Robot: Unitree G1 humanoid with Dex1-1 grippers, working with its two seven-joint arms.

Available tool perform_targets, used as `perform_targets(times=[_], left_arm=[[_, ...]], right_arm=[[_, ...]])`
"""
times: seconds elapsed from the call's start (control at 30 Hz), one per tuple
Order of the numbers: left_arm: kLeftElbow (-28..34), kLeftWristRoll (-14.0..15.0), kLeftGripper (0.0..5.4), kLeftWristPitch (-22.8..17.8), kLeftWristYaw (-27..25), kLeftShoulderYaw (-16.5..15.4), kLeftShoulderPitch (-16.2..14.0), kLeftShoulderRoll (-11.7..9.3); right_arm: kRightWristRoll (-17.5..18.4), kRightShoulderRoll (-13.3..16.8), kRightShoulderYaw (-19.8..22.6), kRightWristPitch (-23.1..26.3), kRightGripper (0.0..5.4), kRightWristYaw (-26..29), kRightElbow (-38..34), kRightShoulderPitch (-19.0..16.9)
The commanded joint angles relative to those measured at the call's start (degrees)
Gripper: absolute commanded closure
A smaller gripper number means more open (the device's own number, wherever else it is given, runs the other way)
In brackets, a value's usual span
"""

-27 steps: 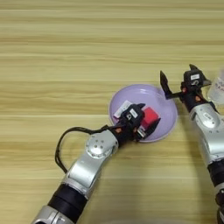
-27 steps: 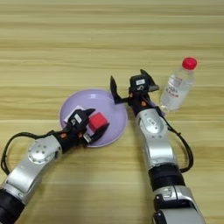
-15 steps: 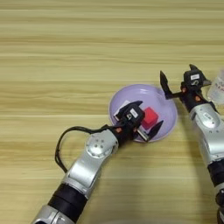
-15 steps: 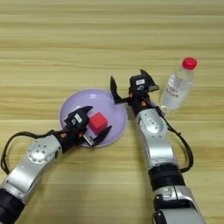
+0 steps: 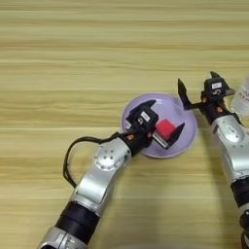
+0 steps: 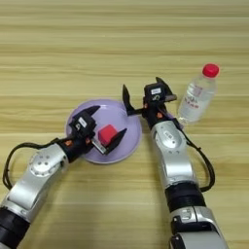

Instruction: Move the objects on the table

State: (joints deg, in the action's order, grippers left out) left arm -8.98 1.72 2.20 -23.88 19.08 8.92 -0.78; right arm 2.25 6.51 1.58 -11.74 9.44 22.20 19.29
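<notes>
A small red cube [image 6: 107, 133] lies on the round lilac plate [image 6: 116, 111] in the middle of the table [image 6: 58, 48]. My left gripper [image 6: 111, 120] is open, with one black finger on either side of the cube and neither finger pressing on it. At the plate's far right rim my right gripper [image 6: 143, 88] is held open and empty. Just right of it, a clear plastic bottle [image 6: 196, 99] with a red cap stands upright. The same cube [image 5: 165, 129] and left gripper [image 5: 167, 115] also show in the left eye view.
A black cable [image 5: 73, 153] loops out from my left forearm over the table. The bottle stands close to my right wrist. Bare wood stretches across the far half of the table and to the left of the plate.
My left gripper's fingers have spread apart and let go of the red cube, which now rests on the plate. The right arm and the bottle have not moved.
</notes>
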Motion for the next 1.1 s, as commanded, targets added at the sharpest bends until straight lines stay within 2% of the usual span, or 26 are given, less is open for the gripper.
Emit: perform_targets(times=[0.03,0.3,0.47,0.53,0.6,0.7,0.97,1.1], left_arm=[[1.6,1.2,0.02,0.2,0.0,-1.4,0.9,0.6],[2.9,3.7,0.02,1.2,-0.1,-3.7,2.1,1.1],[1.4,3.2,0.02,2.2,2.7,-7.5,4.1,0.6],[0.1,3.2,0.02,2.8,4.8,-10.3,5.1,0.2],[-2.2,3.3,0.02,4.1,7.9,-13.8,6.1,-0.3],[-5.5,2.6,0.02,6.8,11.2,-17.0,7.4,-1.1],[-15.8,1.2,0.02,13.2,17.1,-22.4,10.8,-3.7],[-24.0,-0.4,0.02,16.3,20.5,-23.8,12.8,-5.0]], right_arm=[[0.0,0.2,-0.1,0.6,0.0,0.3,-0.2,0.4],[-0.1,0.2,0.0,0.5,0.0,0.5,0.1,0.5],[-0.1,0.2,0.0,0.4,0.0,0.4,0.0,0.4],[-0.1,0.2,0.0,0.4,0.0,0.4,0.0,0.4],[-0.1,0.2,0.0,0.4,0.0,0.4,-0.1,0.3],[0.0,0.2,0.0,0.4,0.0,0.4,0.0,0.3],[0.1,0.3,0.1,0.3,0.0,0.7,-0.1,0.2],[0.2,0.4,-0.1,0.5,0.0,1.1,-1.5,-0.7]])
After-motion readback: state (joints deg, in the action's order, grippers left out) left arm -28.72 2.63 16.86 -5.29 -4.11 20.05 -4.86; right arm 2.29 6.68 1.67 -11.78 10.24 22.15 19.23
